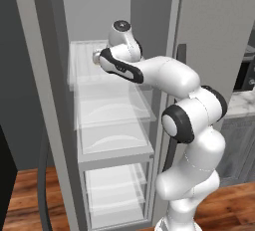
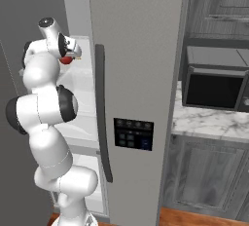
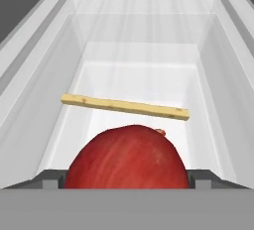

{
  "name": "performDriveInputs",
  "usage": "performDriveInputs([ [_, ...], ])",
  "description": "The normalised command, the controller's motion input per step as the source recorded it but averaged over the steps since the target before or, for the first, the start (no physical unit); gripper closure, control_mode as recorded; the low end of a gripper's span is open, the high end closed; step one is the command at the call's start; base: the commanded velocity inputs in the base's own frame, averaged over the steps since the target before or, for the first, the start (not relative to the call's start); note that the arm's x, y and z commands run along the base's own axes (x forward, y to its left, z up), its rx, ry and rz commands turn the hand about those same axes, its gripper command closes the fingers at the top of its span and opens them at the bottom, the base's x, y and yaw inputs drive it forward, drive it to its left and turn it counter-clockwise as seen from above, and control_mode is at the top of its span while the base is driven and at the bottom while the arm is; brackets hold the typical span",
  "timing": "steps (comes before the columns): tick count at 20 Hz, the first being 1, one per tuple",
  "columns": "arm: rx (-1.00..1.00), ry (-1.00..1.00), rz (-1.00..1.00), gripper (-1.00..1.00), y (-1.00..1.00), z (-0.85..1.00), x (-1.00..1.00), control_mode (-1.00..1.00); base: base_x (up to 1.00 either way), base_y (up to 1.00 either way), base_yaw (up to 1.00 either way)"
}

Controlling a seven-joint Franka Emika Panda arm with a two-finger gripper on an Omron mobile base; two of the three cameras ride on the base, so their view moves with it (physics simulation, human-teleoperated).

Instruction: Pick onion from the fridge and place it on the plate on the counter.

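- The two-finger gripper (image 3: pixel 127 178) has its small dark fingertips (image 3: pixel 53 179) at about 8 and 4 o'clock in the hand view, one at each flank of the onion; they look clamped on it, though I judge this only from the contact at the sides.
- The glossy, round, red-brown onion (image 3: pixel 126 157) is at 6 o'clock, between these tips. A grip across its wide middle is sensible, I think, because a round thing can roll out from a high pinch.
- Just beyond it, towards 12 o'clock, a thin yellow stick (image 3: pixel 124 106) lies crosswise; the onion should rise without dragging it.
- Around both are the pale, see-through walls of a deep bin (image 3: pixel 30 105), so a lift straight out seems the safest next move.
- The white jointed arm (image 1: pixel 172 75) reaches towards 10 o'clock in the left base view, into the open, light-grey fridge (image 2: pixel 136 64), whose long dark handle (image 2: pixel 101 98) stands upright beside the opening.
- At 3 o'clock in the right base view, the grey-veined white marble counter (image 2: pixel 209 122) carries a black microwave (image 2: pixel 214 91); below are dark grey wood-grain cabinets (image 2: pixel 206 176), and red-brown wooden floor (image 2: pixel 194 219) at 5 o'clock.
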Motion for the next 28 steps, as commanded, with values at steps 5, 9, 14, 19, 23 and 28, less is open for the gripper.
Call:
performDriveInputs([
  [5,0.00,0.00,0.00,1.00,0.00,0.00,0.00,-1.00,0.00,0.00,0.00],
  [9,0.00,0.00,0.00,1.00,0.00,0.00,0.00,-1.00,0.00,0.00,0.00],
  [14,0.00,0.00,0.00,1.00,-0.01,0.00,0.00,-1.00,0.00,0.00,0.00],
  [19,0.00,0.00,0.00,1.00,-0.07,0.00,-0.36,-1.00,0.00,0.00,0.00],
  [23,0.00,0.00,0.00,1.00,-0.16,0.02,-0.65,-1.00,0.00,0.00,0.00],
  [28,0.00,0.01,0.00,1.00,-0.24,0.10,-0.77,-1.00,0.00,0.00,0.00],
])
